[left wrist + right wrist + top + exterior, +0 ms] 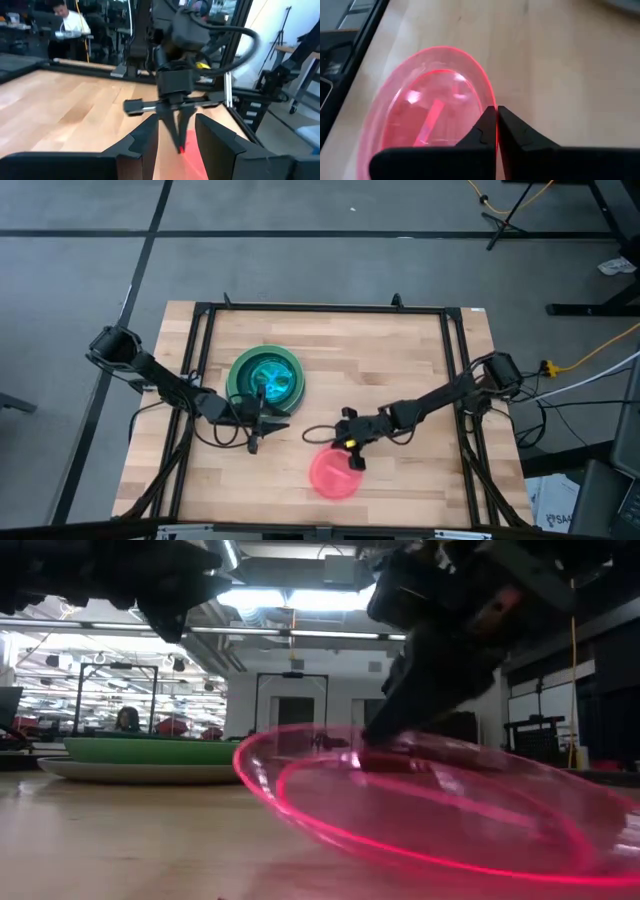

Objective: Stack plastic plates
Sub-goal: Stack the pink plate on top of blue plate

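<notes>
I see R gripper [496,131] clamped on pink plate [427,117] rim (far edge tilted up off table [400,380]). L gripper [254,442] spread, empty, beside stack [266,377].

High view straight down; low view table-level, close on pink plate [440,810]; wrists share it.

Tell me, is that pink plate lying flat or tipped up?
Tipped. The low view shows the pink plate slanting off the table, its rim pinched by the shut right pincer.
</notes>
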Available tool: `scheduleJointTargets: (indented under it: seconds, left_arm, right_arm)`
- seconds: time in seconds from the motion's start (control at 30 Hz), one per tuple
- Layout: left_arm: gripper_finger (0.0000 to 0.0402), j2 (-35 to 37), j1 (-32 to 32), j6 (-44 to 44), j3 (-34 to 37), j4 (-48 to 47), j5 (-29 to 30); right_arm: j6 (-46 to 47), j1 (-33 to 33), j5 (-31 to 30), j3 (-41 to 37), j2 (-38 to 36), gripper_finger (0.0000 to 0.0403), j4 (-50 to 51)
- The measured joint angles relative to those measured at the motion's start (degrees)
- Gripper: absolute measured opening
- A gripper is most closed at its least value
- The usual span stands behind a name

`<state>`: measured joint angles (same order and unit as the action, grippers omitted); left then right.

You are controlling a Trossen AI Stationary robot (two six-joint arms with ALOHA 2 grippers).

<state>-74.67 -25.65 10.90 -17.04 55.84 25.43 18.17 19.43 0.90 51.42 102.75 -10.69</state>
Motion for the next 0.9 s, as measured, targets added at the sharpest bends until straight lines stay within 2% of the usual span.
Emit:
scheduleJointTargets:
  seconds: [0.5, 0.9]
  left_arm:
    - [0.0124, 4.1, -0.4, -3.8, 0.0, 1.6, 0.0]
    - [0.0124, 10.4, -1.0, -7.1, 0.0, 0.7, 0.0]
  right_arm:
    - [-3.7, -10.2, 1.6, 0.0, -4.8, 0.0001, 0.6]
    - [-3.5, -17.9, 1.1, 0.1, -4.9, 0.0001, -8.6]
